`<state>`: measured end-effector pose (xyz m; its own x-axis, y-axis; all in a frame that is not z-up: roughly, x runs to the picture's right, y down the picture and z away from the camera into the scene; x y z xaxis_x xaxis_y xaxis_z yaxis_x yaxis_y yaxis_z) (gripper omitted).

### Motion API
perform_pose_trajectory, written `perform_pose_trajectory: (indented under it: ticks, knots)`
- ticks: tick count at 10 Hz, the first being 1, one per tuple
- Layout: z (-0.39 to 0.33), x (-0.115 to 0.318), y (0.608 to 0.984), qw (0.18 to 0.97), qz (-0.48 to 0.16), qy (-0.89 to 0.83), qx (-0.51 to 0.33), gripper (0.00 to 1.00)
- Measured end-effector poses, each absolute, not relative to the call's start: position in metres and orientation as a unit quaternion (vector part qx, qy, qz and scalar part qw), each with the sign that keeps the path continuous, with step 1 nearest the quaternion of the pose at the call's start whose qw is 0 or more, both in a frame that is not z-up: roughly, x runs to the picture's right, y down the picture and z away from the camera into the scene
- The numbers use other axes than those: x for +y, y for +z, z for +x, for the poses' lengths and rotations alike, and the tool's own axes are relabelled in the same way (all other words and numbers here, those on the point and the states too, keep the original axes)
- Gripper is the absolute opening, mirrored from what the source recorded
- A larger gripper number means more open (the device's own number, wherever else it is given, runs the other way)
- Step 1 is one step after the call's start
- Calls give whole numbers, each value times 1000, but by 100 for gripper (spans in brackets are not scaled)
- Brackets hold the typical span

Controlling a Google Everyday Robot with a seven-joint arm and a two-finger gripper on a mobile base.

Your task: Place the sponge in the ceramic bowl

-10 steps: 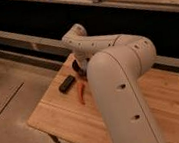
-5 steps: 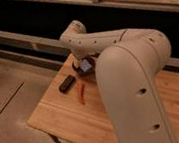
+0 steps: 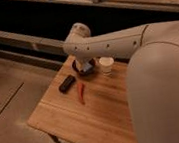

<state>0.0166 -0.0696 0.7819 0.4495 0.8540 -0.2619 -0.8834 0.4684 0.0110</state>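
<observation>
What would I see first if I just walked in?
The big white robot arm fills the right side and reaches across the wooden table. Its gripper hangs high over the dark bowl at the table's far edge, beside a white cup; a black block and a red thing lie nearer.

Your robot's arm (image 3: pixel 124 40) wears smooth off-white shells: a thick rounded segment tapers to a domed joint (image 3: pixel 79 32), with small dark screw holes (image 3: pixel 107 46) dotted along its side. Your dark gripper (image 3: pixel 86 67) hangs under that joint, over the surface's (image 3: pixel 105 116) far edge.
</observation>
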Motion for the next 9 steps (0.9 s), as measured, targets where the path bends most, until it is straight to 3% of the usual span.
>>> perform_pose_trajectory:
  ticks: [9]
  knots:
    - [15,-66,779,849,-62,512,116,76]
